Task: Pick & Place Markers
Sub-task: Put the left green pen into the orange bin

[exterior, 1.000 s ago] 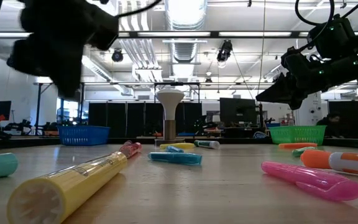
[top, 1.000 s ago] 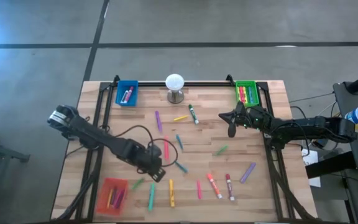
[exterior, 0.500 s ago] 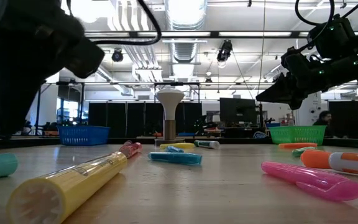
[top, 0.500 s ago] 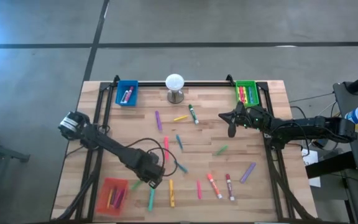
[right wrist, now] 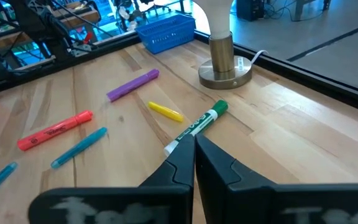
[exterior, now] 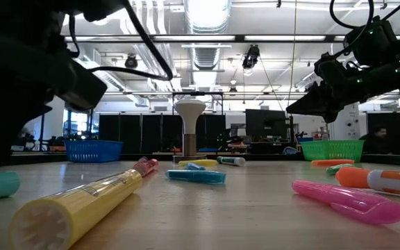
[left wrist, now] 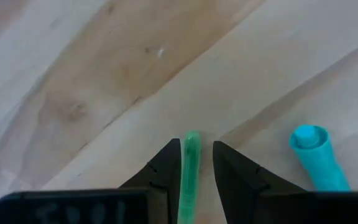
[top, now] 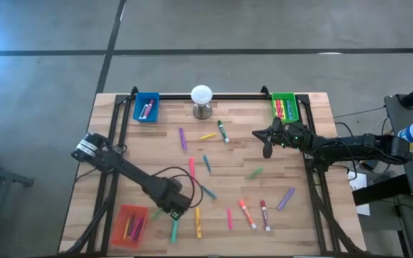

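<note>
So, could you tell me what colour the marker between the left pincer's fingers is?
Light green marker, clearest in the left wrist view.

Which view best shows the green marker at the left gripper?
The left wrist view: the green marker lies between the left gripper's jaws on the wood. The high view hides most of it under the arm; the low view shows none.
</note>
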Robot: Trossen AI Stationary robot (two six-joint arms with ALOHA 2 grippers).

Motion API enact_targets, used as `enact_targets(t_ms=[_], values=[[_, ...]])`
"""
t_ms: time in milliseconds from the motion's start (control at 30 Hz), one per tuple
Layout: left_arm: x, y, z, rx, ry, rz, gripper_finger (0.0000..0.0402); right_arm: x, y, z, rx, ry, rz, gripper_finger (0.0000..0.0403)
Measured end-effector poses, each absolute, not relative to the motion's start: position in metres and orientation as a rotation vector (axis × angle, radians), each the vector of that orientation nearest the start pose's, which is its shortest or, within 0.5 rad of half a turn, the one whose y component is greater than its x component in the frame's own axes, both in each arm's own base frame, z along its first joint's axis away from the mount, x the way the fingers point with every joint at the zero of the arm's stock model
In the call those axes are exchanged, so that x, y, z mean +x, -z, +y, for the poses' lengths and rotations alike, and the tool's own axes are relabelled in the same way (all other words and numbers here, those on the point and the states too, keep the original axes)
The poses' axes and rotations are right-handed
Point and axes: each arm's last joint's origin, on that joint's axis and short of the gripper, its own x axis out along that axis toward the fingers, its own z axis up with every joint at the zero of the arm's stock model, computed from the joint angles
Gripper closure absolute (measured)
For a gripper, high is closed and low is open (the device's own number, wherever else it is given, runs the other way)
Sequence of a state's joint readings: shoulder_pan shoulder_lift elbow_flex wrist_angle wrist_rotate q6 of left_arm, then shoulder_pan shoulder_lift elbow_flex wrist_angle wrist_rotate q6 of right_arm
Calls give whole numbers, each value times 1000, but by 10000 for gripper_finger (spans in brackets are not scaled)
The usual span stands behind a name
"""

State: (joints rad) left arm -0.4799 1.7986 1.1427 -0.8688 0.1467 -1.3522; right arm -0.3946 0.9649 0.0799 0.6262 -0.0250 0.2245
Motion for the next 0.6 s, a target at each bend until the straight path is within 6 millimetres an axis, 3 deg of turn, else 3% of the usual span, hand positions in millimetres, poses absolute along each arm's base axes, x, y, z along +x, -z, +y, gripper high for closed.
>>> enact_targets(t_ms=[200,467,600], values=[[276,-156,-151,-801,-627,1570,320,152,-144,-63,275,395,212,394],[275,-156,-150,-815,-643,1568,386,152,-144,-63,275,395,212,394],[275,-163,-145,-828,-646,1558,385,152,-144,-63,275,395,212,394]])
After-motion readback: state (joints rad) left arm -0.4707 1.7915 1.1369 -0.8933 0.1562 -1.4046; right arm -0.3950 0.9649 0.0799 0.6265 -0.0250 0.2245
